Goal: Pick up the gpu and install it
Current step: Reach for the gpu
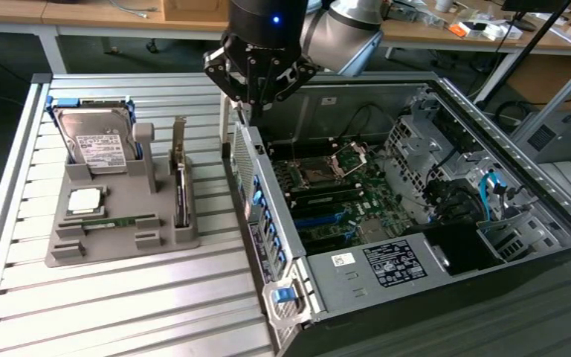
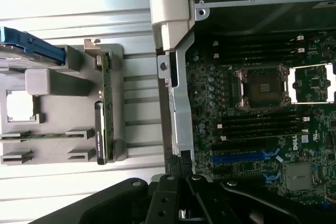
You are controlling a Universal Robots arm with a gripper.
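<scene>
My pincer [image 1: 253, 100] is clenched on nothing, hovering over the computer case's [image 1: 337, 111] near wall. The gpu [image 1: 179, 186] stands on edge in the grey holder tray [image 1: 107, 245] just beside that case. I judge it light, stiff and fragile, so it is best gripped by its top edge.

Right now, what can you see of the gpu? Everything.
The gpu is a thin dark card with a greenish board edge and a narrow silver bracket at one end. It stands on edge in a slot of the grey holder, on the side nearest the computer case. Only the holder touches it; the gripper is apart, over the case wall.
</scene>
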